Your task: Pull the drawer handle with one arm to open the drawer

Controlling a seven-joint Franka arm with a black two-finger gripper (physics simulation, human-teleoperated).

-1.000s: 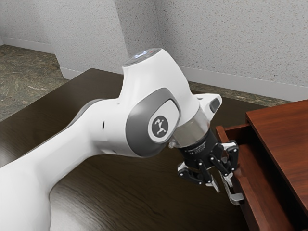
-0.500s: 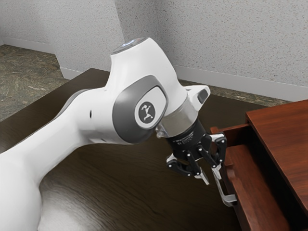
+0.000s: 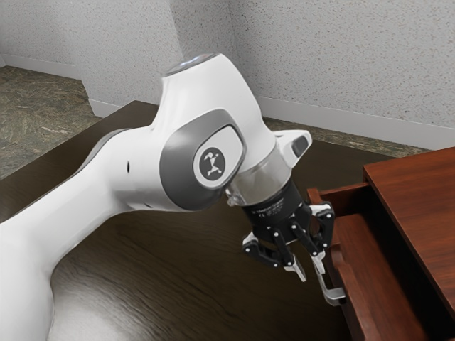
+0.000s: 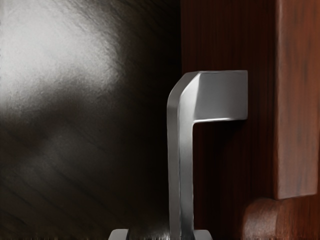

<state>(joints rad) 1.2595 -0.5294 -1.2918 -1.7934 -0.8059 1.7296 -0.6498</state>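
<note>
The white arm [image 3: 135, 192] reaches across the dark counter [image 3: 178, 291] toward the exterior view's right. Its gripper [image 3: 309, 268] straddles the silver handle [image 3: 333, 293] [image 4: 181, 165] with fingers [image 3: 299, 272] spread, not clamped. One sits between the bar and the drawer [image 3: 350, 273]. The drawer stands partly out of the red-brown cabinet [image 3: 419, 206].

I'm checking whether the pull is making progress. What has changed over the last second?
The white arm drew back toward the exterior view's left, carrying the black two-finger gripper with it, and the reddish-brown wooden drawer slid further out of its cabinet the same way. The gripper stayed at the silver metal bar handle; the cabinet and the dark wooden table did not move.
</note>
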